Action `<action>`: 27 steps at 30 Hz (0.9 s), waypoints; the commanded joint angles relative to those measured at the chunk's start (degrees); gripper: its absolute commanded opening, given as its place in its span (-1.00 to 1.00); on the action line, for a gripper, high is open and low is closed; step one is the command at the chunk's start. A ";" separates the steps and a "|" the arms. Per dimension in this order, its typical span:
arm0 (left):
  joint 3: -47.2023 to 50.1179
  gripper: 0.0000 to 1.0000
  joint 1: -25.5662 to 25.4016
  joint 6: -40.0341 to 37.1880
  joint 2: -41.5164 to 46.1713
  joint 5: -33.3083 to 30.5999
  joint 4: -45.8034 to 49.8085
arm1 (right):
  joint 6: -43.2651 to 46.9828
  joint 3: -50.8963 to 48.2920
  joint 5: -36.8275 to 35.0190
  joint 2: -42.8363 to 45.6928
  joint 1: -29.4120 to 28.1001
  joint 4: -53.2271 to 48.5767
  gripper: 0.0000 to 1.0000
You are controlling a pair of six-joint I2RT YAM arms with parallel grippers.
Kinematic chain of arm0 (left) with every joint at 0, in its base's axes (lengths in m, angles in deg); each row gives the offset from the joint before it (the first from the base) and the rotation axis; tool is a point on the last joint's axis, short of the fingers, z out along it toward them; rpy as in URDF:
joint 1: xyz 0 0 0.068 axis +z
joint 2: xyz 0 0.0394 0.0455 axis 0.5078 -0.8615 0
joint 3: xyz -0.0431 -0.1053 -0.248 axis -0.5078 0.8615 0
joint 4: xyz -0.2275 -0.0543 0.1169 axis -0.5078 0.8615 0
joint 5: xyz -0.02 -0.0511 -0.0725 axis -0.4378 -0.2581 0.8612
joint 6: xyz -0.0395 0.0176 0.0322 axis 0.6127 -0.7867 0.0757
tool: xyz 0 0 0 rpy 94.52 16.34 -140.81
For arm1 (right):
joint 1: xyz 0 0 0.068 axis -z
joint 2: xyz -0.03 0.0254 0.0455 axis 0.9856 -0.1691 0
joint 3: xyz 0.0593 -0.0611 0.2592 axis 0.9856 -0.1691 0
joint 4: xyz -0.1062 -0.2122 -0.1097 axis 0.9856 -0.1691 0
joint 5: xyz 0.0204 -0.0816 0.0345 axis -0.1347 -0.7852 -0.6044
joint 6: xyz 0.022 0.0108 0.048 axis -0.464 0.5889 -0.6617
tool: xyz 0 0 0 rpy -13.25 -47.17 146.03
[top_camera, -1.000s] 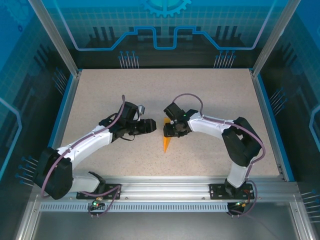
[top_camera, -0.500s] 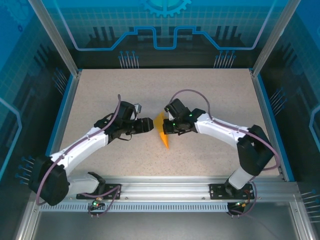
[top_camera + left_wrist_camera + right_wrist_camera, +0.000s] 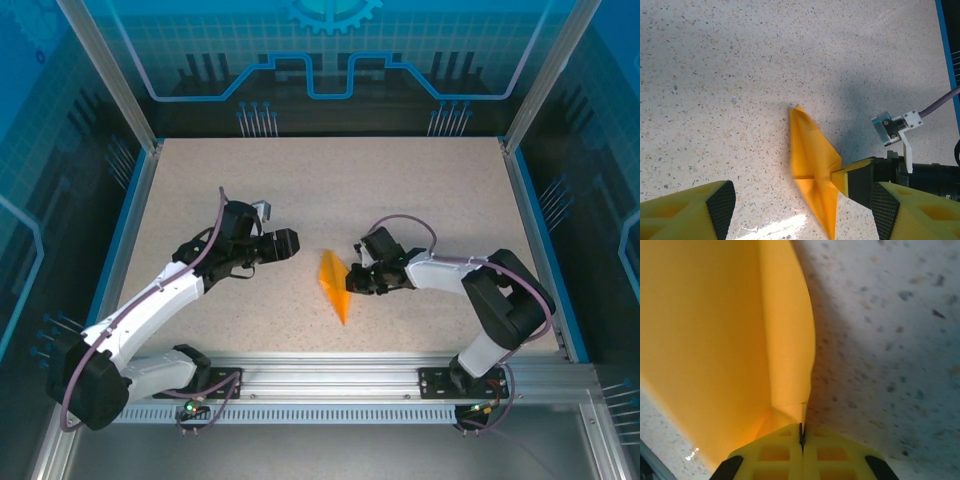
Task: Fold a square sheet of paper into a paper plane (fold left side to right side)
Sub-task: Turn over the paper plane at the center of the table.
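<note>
Speckled worktop (image 3: 420,190), blue enclosure: orange plane (image 3: 333,283) at centre, between your two arms.
Right end effector (image 3: 352,279) is clenched on the plane's right edge at mid-length; left end effector (image 3: 290,243) stands released, apart to the left. Expect thin, light paper, limp and easily creased; pinch on folded layers near the centre crease, not a single flap.

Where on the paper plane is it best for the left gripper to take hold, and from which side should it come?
Probably the free long edge near the middle crease of the paper plane, on the side facing the left gripper, approached from that side. The right gripper is shut on the opposite edge, and the pointed ends are narrow.
</note>
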 commanded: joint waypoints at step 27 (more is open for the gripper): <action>0.58 0.72 0.61 -1.34 2.08 -0.58 -0.35 | 9.95 12.29 -13.21 7.38 -7.46 -24.20 0.04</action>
